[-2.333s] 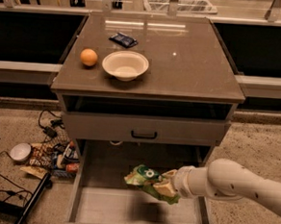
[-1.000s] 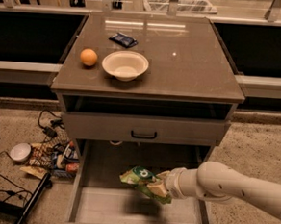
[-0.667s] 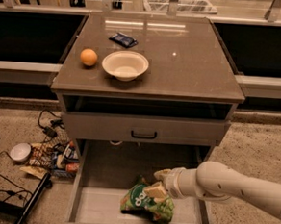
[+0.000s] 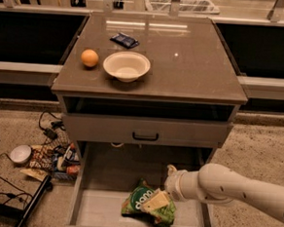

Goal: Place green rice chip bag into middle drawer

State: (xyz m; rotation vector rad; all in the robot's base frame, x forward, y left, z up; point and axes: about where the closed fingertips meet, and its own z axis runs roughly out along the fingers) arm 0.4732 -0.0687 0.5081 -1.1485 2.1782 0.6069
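The green rice chip bag (image 4: pixel 145 206) lies crumpled on the pale floor of the open middle drawer (image 4: pixel 101 208), near its front and right of centre. My gripper (image 4: pixel 165 185), at the end of the white arm coming in from the right, hovers just above the bag's right end inside the drawer. Its fingers are apart and hold nothing. One pale finger (image 4: pixel 158 200) overlaps the bag's top edge.
On the cabinet top are an orange (image 4: pixel 89 58), a white bowl (image 4: pixel 126 65) and a small dark blue packet (image 4: pixel 124 40). A closed grey drawer front with a black handle (image 4: pixel 145 135) sits above the open drawer. Cables and clutter (image 4: pixel 51 158) lie on the floor at the left.
The bag was held above the drawer a second ago. It has dropped from the gripper onto the drawer floor and lies still. The gripper has stayed just above it.
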